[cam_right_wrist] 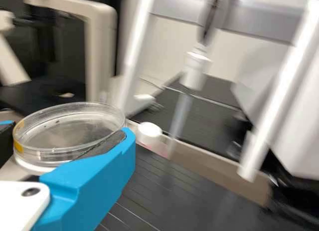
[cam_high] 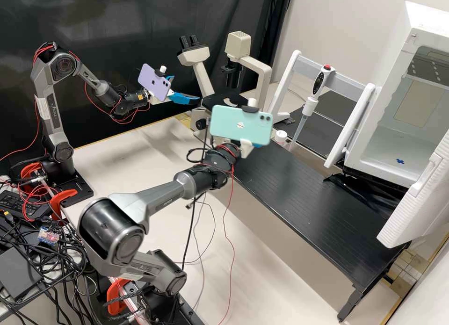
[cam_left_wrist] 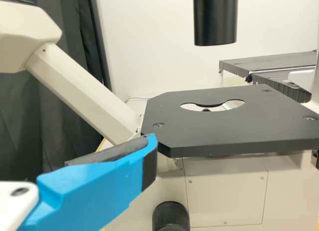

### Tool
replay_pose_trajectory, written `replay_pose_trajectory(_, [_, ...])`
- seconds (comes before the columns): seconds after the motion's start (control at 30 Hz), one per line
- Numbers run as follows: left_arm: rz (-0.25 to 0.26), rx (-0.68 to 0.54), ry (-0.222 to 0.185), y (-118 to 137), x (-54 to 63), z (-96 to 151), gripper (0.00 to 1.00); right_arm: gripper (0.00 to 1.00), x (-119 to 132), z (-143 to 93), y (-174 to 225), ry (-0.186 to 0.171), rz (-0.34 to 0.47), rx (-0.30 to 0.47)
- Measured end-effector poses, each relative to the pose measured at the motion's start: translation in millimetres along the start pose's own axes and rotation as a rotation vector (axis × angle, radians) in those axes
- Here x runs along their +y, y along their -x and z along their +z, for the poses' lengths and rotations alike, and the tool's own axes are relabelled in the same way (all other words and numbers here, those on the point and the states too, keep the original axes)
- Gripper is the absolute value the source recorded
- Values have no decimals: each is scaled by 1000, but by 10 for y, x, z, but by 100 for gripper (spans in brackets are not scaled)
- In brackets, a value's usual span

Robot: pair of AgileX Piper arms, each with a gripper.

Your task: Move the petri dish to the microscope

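Transfer step: your right end effector (cam_right_wrist: 66,131) is closed across the petri dish (cam_right_wrist: 75,139), short of the microscope (cam_high: 263,77). Your left end effector (cam_high: 186,88) is open, empty. Next, carry the dish level to the stage (cam_left_wrist: 249,128).

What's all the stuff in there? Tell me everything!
Petri dish: one, clear, held in right gripper
Microscope: one, cream and black, at back
Pipette: one, mostly white, at frame
Frame: one, white and grey, beside cabinet
Cabinet: one, white, open
Lidded container: one, white-topped, near pipette
Slatted table: one, black, middle
Curtain: black, behind
Cables: many, black and red, near arms
Phones: two, purple and mint, on arms
Arms: two, grey
Left gripper: one, blue-fingered, near microscope
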Motion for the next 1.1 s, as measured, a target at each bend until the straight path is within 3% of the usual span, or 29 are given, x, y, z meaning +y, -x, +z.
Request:
replay_pose_trajectory(0.3, [0,0,0,0,0,0,100,0,-196,-606,-541,67,-69,7])
replay_pose_trajectory(0.47, [0,0,0,0,0,0,100,0,-295,-806,-822,82,-41,-28])
replay_pose_trajectory(0.67, [0,0,0,0,0,0,100,0,-436,-862,-1064,50,78,-70])
replay_pose_trajectory(0.7, [0,0,0,0,0,0,100,0,-460,-864,-1107,71,104,-64])
replay_pose_trajectory(0.77, [0,0,0,0,0,0,100,0,-482,-858,-1162,41,159,-61])
replay_pose_trajectory(0.83, [0,0,0,0,0,0,100,0,-529,-878,-1235,33,201,-41])
replay_pose_trajectory(0.93, [0,0,0,0,0,0,100,0,-621,-949,-1385,-3,276,24])
replay_pose_trajectory(1.1, [0,0,0,0,0,0,100,0,-813,-996,-1514,-14,247,78])
